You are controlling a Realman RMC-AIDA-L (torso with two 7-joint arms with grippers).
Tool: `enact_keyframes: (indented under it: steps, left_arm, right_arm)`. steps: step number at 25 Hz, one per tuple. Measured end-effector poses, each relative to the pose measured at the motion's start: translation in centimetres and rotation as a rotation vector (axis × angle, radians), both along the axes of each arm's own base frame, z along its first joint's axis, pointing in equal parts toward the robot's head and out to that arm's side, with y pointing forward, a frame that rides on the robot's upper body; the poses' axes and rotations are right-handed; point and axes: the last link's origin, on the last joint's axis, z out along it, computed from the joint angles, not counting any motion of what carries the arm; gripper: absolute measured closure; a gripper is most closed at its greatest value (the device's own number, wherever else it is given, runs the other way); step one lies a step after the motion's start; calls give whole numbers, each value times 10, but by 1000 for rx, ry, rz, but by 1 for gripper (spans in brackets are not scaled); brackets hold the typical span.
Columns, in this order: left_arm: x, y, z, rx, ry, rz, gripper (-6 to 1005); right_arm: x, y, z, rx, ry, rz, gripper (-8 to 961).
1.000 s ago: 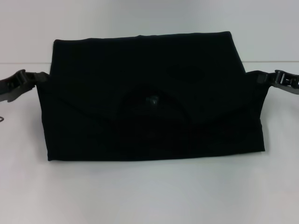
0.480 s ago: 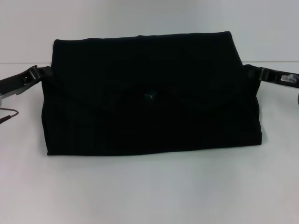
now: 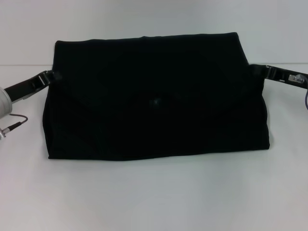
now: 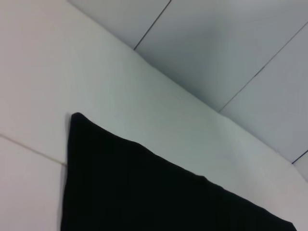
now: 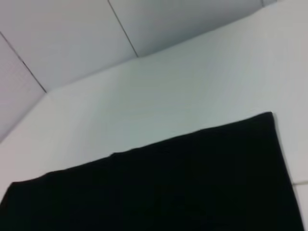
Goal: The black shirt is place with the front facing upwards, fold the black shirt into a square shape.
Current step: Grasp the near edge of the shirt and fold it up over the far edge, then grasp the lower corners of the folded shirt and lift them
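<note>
A: What does the head view show?

B: A large plain black cotton shirt (image 3: 156,96) lies folded into a broad rectangle in the middle of a white desk (image 3: 154,197), its far edge near the desk's back. A rounded fold line crosses its middle, with a small pale speck at the centre.

A: And the arms?

B: The left claw (image 3: 52,76) sits at the shirt's left edge, its arm reaching in from the left with a thin cable (image 3: 14,122) hanging below it. The right claw (image 3: 257,71) sits at the shirt's right edge, about level with the left one. Both tips touch or meet the cloth, but I cannot tell how far either claw is open, or whether it has hold of the fabric.

A: The left wrist view?

B: Only the far edge and both far corners of the black shirt (image 4: 144,192) on the white desk (image 4: 96,72), with a grey panelled wall (image 4: 231,48) behind. No fingers in sight.

A: The right wrist view?

B: Much the same: the shirt's far edge and both its corners on the desk (image 5: 192,86), the grey wall (image 5: 72,33) beyond, and no fingers.
</note>
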Motion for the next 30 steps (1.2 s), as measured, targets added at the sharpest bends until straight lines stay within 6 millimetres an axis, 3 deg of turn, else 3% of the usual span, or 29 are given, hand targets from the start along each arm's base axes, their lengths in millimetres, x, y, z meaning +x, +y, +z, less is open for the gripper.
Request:
enact_keyframes:
  steps: [7, 10, 14, 17, 21, 25, 30]
  left_arm:
    - [2, -8, -2, -86, -10, -44, 768]
    - [2, -19, 4, -149, -50, -77, 693]
    - [-5, -36, 26, -261, -162, -33, 593]
    - [-12, -51, 38, -360, -184, -1, 444]
    - [-24, -66, 39, -435, -153, 64, 271]
    - [-27, -66, 31, -443, -131, 84, 122]
    - [-25, -61, 21, -458, -85, 86, 63]
  right_arm:
    - [14, -8, 5, -3, 24, -19, 799]
    - [19, -19, 11, -1, 102, -9, 597]
    - [11, -52, 12, -58, 199, 219, 400]
    - [4, -79, 4, -128, 186, 403, 272]
    - [6, -99, -14, -204, 158, 481, 114]
    - [7, -105, -23, -230, 146, 488, 29]
    - [7, -106, -24, -240, 150, 491, 11]
